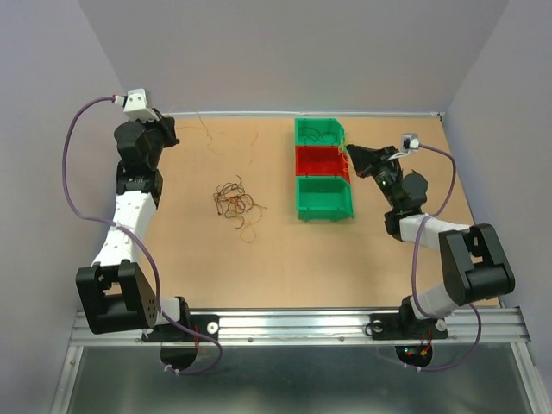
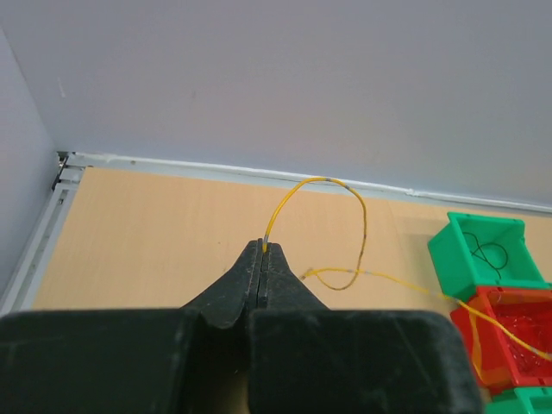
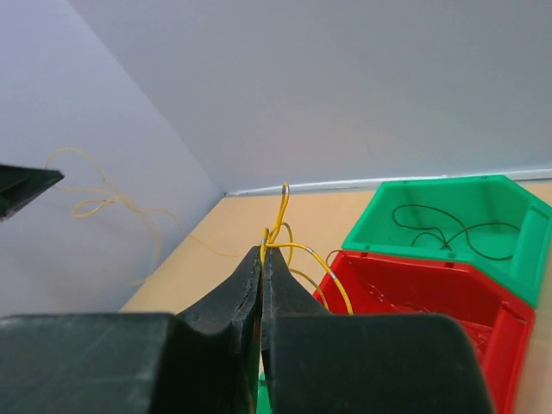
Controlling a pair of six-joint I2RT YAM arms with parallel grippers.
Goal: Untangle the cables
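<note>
Clamped shut on a yellow wire (image 2: 364,220) with the left gripper (image 2: 265,246) far left, with a separate loose tangle of cables (image 1: 235,203) mid-way across the table (image 1: 285,267), clamped likewise on yellow wire with the right gripper (image 3: 262,252) beside the red bin (image 3: 405,289), next to a green bin (image 3: 440,184) holding black wire (image 3: 448,231).

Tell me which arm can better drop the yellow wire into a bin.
Likely right: the right gripper, shut on the yellow wire, is beside the red bin; the left gripper, also gripping it, is far off.
</note>
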